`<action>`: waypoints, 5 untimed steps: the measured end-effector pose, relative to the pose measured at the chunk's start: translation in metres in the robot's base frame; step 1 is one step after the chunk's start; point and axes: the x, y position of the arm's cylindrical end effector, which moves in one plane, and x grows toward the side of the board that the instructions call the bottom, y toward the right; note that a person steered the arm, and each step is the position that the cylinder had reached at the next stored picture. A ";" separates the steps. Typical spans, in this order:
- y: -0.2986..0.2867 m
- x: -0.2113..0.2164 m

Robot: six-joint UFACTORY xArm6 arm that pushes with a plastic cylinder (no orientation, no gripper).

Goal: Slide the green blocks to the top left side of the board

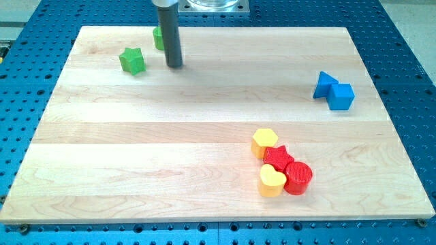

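Nearest the bottom edge, a yellow heart touches a red cylinder. My tip, a bare rod grasping nothing, sits near the top-left corner, beside a partly hidden green block, right of the green star.

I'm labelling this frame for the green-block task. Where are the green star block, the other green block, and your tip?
green star block (133,61), camera view, middle of its top face.
second green block (158,39), camera view, visible sliver left of the rod.
my tip (175,66), camera view, rod's very end.
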 end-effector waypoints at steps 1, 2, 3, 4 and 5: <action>-0.038 0.010; -0.082 -0.002; -0.071 -0.013; -0.046 0.023; -0.061 0.040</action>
